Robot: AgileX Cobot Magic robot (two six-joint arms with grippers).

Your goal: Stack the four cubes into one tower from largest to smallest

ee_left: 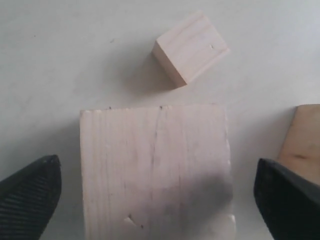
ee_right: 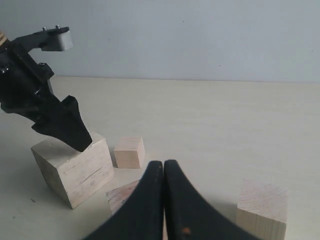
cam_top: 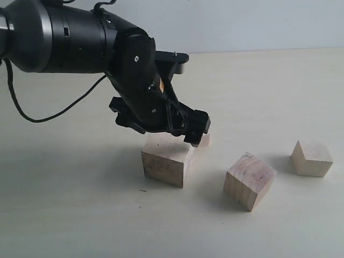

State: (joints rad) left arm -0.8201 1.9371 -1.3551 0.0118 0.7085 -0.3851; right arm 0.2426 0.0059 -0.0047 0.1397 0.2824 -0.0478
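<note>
The largest cube (cam_top: 166,160) (ee_left: 155,170) (ee_right: 72,170) rests on the table. My left gripper (cam_top: 164,128) (ee_left: 157,200) is open just over it, with one finger (ee_left: 27,200) off each side and the tips about level with its top face. The smallest cube (cam_top: 203,141) (ee_left: 190,47) (ee_right: 129,151) sits close behind it. To the right are the second cube (cam_top: 249,180) (ee_left: 302,142) (ee_right: 122,196) and the paler third cube (cam_top: 312,158) (ee_right: 262,210). My right gripper (ee_right: 163,167) is shut and empty, high over the table, and out of the exterior view.
The pale table (cam_top: 80,215) runs back to a light wall (cam_top: 242,21). The bulky black left arm (cam_top: 64,37) and its trailing cable (cam_top: 48,115) fill the upper left of the exterior view.
</note>
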